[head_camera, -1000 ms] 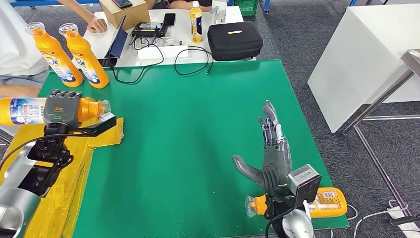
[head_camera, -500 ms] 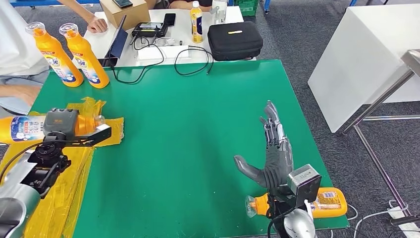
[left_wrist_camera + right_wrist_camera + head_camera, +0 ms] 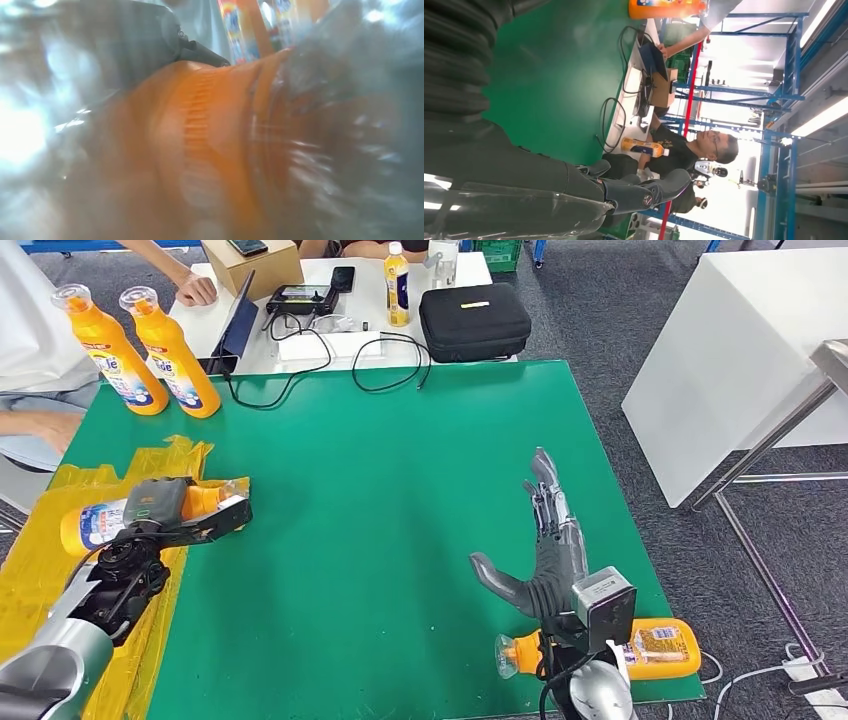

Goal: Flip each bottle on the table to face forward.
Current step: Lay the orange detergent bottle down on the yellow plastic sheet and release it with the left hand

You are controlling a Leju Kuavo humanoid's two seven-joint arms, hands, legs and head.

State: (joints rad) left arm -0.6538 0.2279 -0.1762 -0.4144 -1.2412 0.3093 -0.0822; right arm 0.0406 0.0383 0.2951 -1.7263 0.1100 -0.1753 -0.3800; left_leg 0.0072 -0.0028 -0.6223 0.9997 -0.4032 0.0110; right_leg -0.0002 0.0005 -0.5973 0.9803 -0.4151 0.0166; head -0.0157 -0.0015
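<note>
My left hand (image 3: 158, 506) grips an orange bottle (image 3: 93, 524) around its shoulder. The bottle lies on its side, low over the yellow sheet (image 3: 60, 580) at the left edge of the green table (image 3: 380, 490). Its blurred ribbed neck (image 3: 210, 150) looms close in the left wrist view. Two more orange bottles (image 3: 105, 350) (image 3: 172, 352) stand upright at the back left corner. My right hand (image 3: 545, 550) hovers open near the front right, holding nothing, its fingers (image 3: 639, 192) spread. Another orange bottle (image 3: 655, 648) lies on its side at the front right edge, partly behind my right wrist.
A white desk behind the green table carries a black case (image 3: 473, 320), cables, a tablet, a cardboard box and a small yellow drink bottle (image 3: 397, 282). A person's hand (image 3: 195, 288) rests there; the same person's other arm (image 3: 40, 425) is at the left. A white table (image 3: 740, 350) stands on the right.
My left hand has lowered the bottle from mid-air down toward the yellow sheet and nearer to me. My right hand has stayed in place.
</note>
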